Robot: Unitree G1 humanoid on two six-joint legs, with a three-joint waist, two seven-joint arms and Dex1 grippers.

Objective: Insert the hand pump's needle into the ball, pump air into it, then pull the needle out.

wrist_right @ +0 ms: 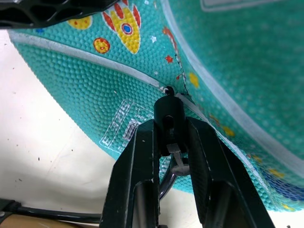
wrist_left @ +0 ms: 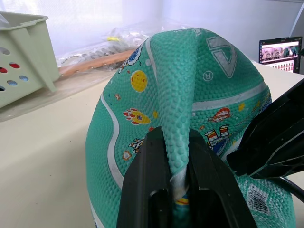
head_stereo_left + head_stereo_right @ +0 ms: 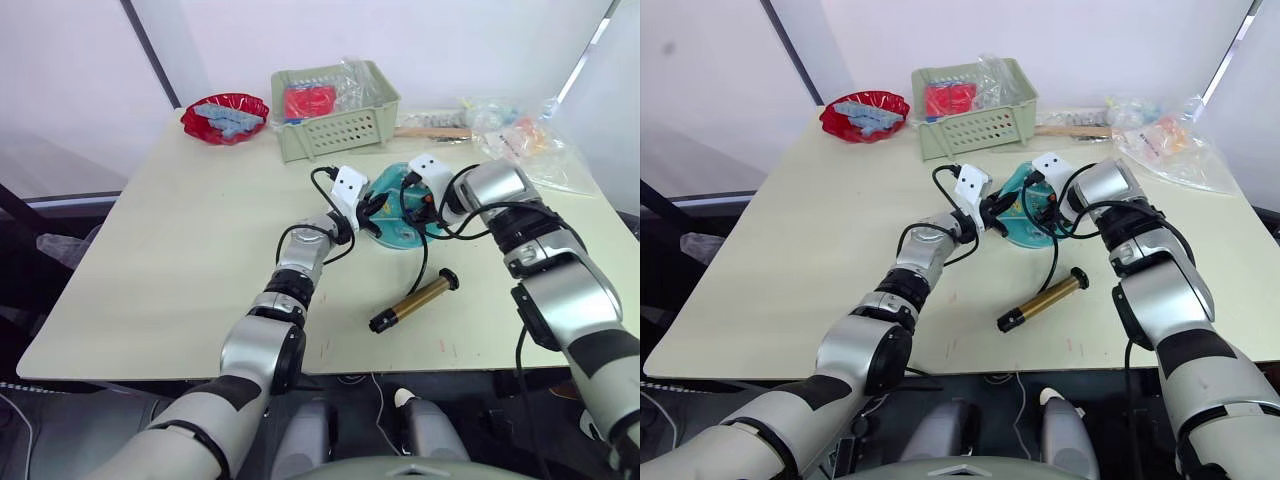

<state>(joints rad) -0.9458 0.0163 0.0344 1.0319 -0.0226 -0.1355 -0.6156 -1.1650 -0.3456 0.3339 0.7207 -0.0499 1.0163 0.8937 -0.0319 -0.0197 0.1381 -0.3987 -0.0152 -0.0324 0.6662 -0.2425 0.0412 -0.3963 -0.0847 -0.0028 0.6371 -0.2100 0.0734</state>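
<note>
Teal and half-flat, the ball (image 3: pixel 402 207) lies on the cream worktop (image 3: pixel 180 250) just in front of a green basket (image 3: pixel 335 108), with the bronze hand pump (image 3: pixel 414 299) lying nearer the robot than the ball. From the left wrist, the left gripper (image 2: pixel 179 164) has its jaws closed on a raised fold of the ball. From the right wrist, the right gripper (image 1: pixel 169 142) has its jaws clamped on the black hose end, the needle (image 1: pixel 166 89) at the ball's valve.

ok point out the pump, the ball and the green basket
pump (image 3: pixel 417 298): left eye view, middle of its bronze barrel lying on the table
ball (image 2: pixel 156 71): left wrist view, teal pebbled skin on its raised fold
green basket (image 3: pixel 340 128): left eye view, its perforated front wall
</note>
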